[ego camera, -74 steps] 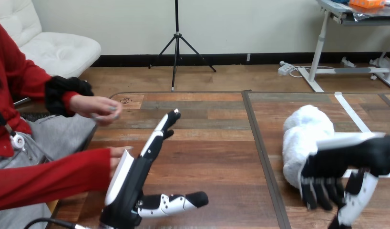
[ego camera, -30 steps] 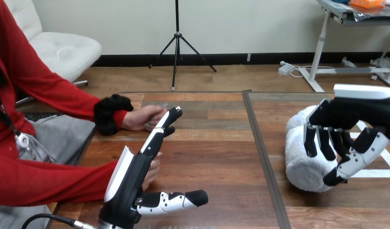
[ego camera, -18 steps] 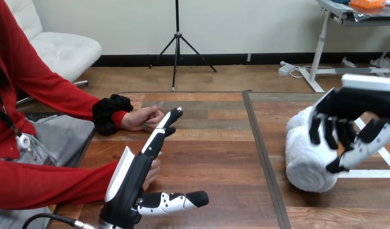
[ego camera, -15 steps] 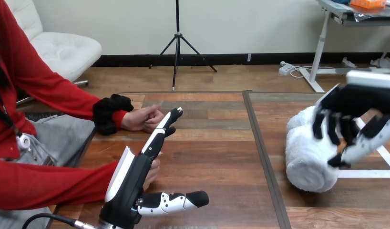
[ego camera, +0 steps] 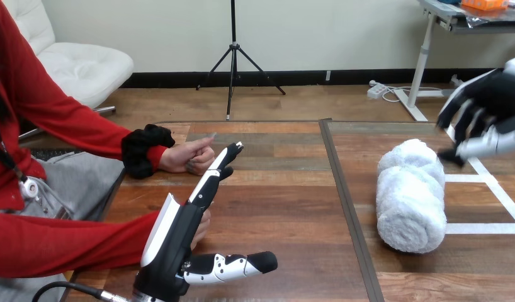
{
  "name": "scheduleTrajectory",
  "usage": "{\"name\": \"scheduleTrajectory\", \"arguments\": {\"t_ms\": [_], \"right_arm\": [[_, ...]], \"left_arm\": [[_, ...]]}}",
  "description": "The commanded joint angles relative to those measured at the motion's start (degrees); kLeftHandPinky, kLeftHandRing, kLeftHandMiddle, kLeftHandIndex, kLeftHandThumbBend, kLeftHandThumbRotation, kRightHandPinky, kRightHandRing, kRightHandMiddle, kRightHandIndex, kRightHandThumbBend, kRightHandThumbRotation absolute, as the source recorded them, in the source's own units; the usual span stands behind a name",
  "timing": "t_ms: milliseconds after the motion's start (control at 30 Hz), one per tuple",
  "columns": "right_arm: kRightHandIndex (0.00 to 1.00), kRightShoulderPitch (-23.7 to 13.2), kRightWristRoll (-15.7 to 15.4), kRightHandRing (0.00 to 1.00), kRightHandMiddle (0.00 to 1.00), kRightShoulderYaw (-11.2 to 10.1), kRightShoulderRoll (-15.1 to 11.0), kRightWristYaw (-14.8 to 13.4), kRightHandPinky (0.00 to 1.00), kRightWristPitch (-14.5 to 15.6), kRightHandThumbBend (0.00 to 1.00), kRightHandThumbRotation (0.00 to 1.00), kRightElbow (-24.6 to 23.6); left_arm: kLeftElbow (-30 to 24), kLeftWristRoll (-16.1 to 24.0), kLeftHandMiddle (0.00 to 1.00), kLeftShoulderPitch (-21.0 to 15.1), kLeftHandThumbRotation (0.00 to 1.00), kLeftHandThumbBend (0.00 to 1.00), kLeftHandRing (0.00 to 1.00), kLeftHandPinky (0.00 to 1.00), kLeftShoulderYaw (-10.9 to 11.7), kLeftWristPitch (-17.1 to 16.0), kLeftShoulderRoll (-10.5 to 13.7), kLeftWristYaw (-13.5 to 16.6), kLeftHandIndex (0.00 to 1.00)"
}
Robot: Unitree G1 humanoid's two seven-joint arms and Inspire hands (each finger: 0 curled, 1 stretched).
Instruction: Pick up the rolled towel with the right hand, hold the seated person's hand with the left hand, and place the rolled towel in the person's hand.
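Observation:
The rolled white towel (ego camera: 411, 195) lies on the right half of the wooden table (ego camera: 286, 195), with nothing touching it. My right hand (ego camera: 488, 116) hovers above and to the right of the towel's far end, fingers mostly curled, holding nothing. My left hand (ego camera: 198, 217) rests at the lower left with straight fingers pointing away from me and the thumb stretched right. The person's hand at the far left (ego camera: 189, 155) rests loosely curled on the table just past my left fingertips. The person's other hand (ego camera: 203, 228) lies behind my left palm, touching or very close to it.
A dark seam (ego camera: 344, 201) runs down the table between my left hand and the towel. White tape lines (ego camera: 488, 189) mark the table right of the towel. The person's red-sleeved arm (ego camera: 66, 242) lies along the lower left edge.
My right hand has lifted off the towel and moved up and to the right, leaving it lying on the table. The person's far hand came to rest near my left fingertips.

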Motion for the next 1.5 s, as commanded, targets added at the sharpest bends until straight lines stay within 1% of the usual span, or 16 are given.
{"name": "scheduleTrajectory", "arguments": {"t_ms": [0,67,100,233,367,433,567,667,733,833,900,1100,1133,1200,1333,1467], "right_arm": [[0.57,-5.3,-1.7,0.42,0.51,-0.4,4.1,-6.3,0.35,3.6,0.85,0.18,3.5],[0.60,-6.4,-2.3,0.44,0.53,0.2,5.1,-8.0,0.37,4.6,0.84,0.20,5.7],[0.62,-7.0,-2.6,0.47,0.56,0.4,5.6,-8.7,0.39,5.1,0.84,0.24,6.8],[0.67,-9.3,-4.1,0.52,0.62,1.7,7.6,-11.5,0.43,6.3,0.85,0.30,11.6],[0.72,-11.5,-6.2,0.57,0.68,3.2,9.8,-15.0,0.47,5.6,0.87,0.38,17.9],[0.76,-12.5,-7.1,0.61,0.72,3.8,10.6,-16.2,0.50,5.2,0.90,0.45,20.4],[0.80,-14.8,-10.0,0.64,0.75,6.4,12.6,-19.0,0.52,4.7,0.93,0.52,26.1],[0.83,-16.2,-11.7,0.64,0.74,7.8,14.0,-20.2,0.52,4.2,0.95,0.57,29.6],[0.82,-17.4,-12.9,0.59,0.67,9.1,15.1,-20.7,0.50,3.8,0.95,0.62,32.4],[0.81,-19.0,-14.7,0.54,0.63,11.0,16.4,-21.1,0.48,3.6,0.94,0.65,35.8],[0.81,-19.9,-15.7,0.55,0.65,11.8,17.0,-21.4,0.48,3.8,0.95,0.69,37.5],[0.82,-23.5,-17.7,0.64,0.77,14.1,19.2,-20.8,0.49,6.6,0.94,0.75,43.0],[0.81,-24.4,-19.0,0.65,0.78,15.4,19.5,-20.7,0.49,6.8,0.94,0.76,44.4],[0.77,-25.4,-20.4,0.66,0.81,16.9,19.9,-20.6,0.48,6.7,0.95,0.80,46.2],[0.71,-28.1,-21.6,0.70,0.86,18.1,22.1,-21.6,0.46,9.5,0.95,0.83,50.4],[0.71,-30.1,-23.7,0.70,0.89,20.2,23.5,-21.6,0.44,10.4,0.96,0.86,53.8]], "left_arm": [[0.0,-0.5,0.96,-3.2,0.53,1.00,0.96,0.91,0.3,-0.6,-0.3,0.1,0.95],[0.2,-0.7,0.96,-3.2,0.53,1.00,0.96,0.91,0.2,-0.7,-0.3,-0.1,0.95],[0.2,-0.7,0.96,-3.3,0.52,1.00,0.96,0.92,0.2,-0.7,-0.3,-0.1,0.95],[0.6,-1.0,0.96,-3.4,0.52,1.00,0.97,0.92,0.0,-0.9,-0.5,-0.3,0.95],[0.7,-1.0,0.97,-3.4,0.52,1.00,0.97,0.92,-0.1,-1.0,-0.6,-0.5,0.95],[0.7,-0.9,0.97,-3.4,0.52,1.00,0.97,0.92,0.0,-1.0,-0.6,-0.5,0.95],[0.8,-0.8,0.97,-3.4,0.52,1.00,0.97,0.92,0.0,-1.1,-0.8,-0.4,0.95],[0.9,-0.7,0.97,-3.4,0.52,1.00,0.96,0.91,-0.1,-1.2,-0.8,-0.5,0.95],[0.9,-0.6,0.97,-3.4,0.53,1.00,0.96,0.91,-0.1,-1.2,-0.8,-0.5,0.95],[0.8,-0.6,0.97,-3.3,0.53,1.00,0.97,0.91,-0.1,-1.1,-0.9,-0.5,0.95],[0.7,-0.8,0.97,-3.3,0.53,1.00,0.97,0.92,-0.2,-1.1,-0.9,-0.6,0.95],[0.4,-0.6,0.97,-3.2,0.53,1.00,0.97,0.92,-0.2,-0.9,-1.0,-0.7,0.96],[0.5,-0.8,0.97,-3.1,0.53,1.00,0.97,0.92,-0.2,-0.9,-1.0,-0.8,0.96],[0.5,-0.9,0.97,-3.1,0.53,1.00,0.97,0.92,-0.3,-0.9,-1.1,-0.9,0.96],[0.7,-0.9,0.97,-3.2,0.53,1.00,0.97,0.92,-0.3,-1.0,-1.2,-0.8,0.96],[0.9,-1.1,0.97,-3.3,0.53,1.00,0.97,0.92,-0.4,-1.1,-1.3,-1.0,0.96]]}}
